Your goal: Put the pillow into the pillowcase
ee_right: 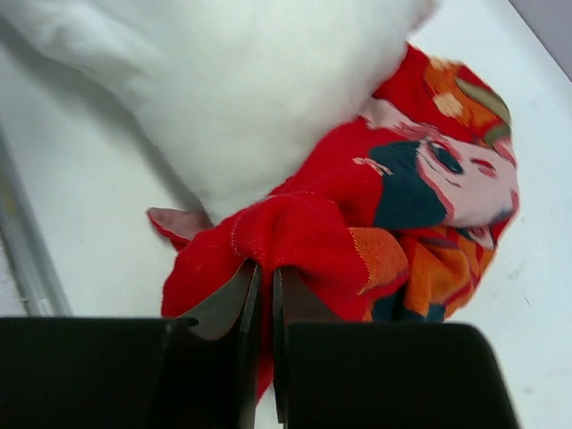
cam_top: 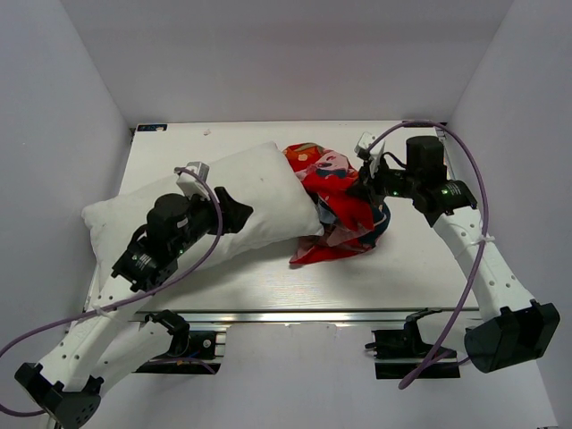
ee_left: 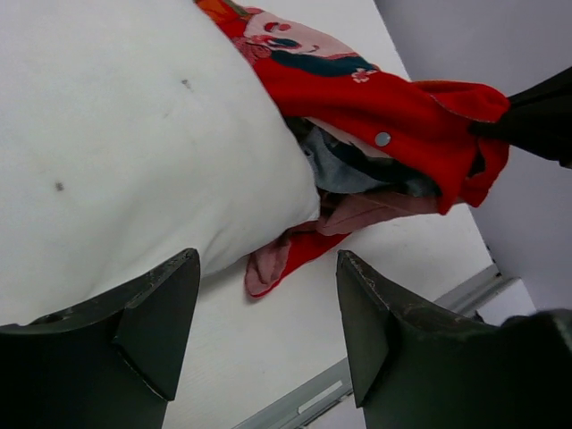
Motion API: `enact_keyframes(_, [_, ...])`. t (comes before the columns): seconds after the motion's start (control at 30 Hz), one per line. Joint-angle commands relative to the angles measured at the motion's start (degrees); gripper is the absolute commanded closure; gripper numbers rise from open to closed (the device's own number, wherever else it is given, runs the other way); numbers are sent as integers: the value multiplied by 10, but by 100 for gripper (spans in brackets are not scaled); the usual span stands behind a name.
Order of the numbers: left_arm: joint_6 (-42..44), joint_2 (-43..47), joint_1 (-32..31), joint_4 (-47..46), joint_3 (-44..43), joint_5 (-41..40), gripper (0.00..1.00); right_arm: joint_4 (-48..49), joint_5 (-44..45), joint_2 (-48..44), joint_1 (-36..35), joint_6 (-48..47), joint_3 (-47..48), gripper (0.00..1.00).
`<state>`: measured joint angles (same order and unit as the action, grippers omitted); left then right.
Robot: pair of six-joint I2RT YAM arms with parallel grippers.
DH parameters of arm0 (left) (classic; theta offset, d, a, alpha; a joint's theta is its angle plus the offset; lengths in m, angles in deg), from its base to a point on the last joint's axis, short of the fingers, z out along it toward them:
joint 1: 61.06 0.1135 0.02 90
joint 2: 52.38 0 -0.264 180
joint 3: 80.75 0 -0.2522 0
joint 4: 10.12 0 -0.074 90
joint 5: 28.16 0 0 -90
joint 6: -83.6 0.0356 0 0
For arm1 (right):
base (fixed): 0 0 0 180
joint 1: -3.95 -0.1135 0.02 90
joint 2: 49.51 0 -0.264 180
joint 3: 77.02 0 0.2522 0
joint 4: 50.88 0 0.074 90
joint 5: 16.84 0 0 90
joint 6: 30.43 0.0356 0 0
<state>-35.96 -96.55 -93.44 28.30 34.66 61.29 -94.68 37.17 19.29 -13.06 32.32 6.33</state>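
Right hand (ee_right: 265, 277) clenched on red fold of pillowcase (cam_top: 338, 201), lifting it off counter (cam_top: 384, 277). Left hand (ee_left: 268, 268) released, jaws wide, low beside pillow (cam_top: 259, 183), grasping nothing. Pillow lies left-centre on counter, right end against bunched pillowcase; how far inside, cannot tell. Judgement: pillow light, plump, squashy; pinch corner or edge, not belly. Pillowcase thin, limp; hold near mouth hem.

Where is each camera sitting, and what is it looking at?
Top camera: above and behind, looking down at the table; left arm and right arm show.
Left wrist: on the left arm, facing the pillow; open left pincer shows.
Right wrist: on the right arm, facing the pillowcase; right pincer pinches it.
All three share pillow and pillowcase.
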Motion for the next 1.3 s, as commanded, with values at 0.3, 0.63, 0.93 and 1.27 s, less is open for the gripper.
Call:
enact_keyframes(0.3, [-146, -88, -3, -146, -28, 183, 25, 93, -56, -32, -42, 96, 11, 100])
enact_keyframes(0.63, [-265, -215, -53, -294, -10, 199, 24, 157, -47, -6, -46, 182, 22, 100])
enact_keyframes(0.93, [-345, -316, -90, -431, -7, 150, 26, 169, -43, -16, -59, 203, 1, 100])
enact_keyframes(1.27, [-375, -378, -92, -478, -29, 123, 47, 172, -44, -28, -62, 220, -13, 100])
